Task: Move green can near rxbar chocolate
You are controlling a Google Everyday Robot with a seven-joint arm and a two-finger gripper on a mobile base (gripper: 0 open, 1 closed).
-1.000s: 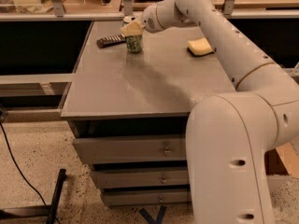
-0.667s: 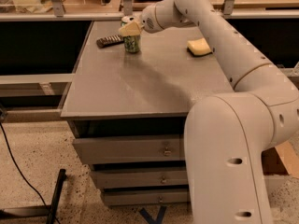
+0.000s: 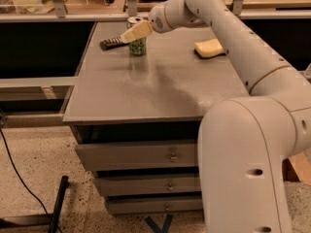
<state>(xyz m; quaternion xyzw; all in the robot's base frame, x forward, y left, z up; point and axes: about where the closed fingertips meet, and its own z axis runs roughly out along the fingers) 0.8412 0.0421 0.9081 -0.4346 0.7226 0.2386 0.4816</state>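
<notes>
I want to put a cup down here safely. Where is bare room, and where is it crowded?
Bare: the front half of the table, from can and sponge to the front edge, and the strip between can and sponge. Crowded: the far left corner, where bar, can and the pincer at the can's top sit close together.

Dim warm light, gripper (image 3: 132, 29) at green can (image 3: 138, 47)
</notes>
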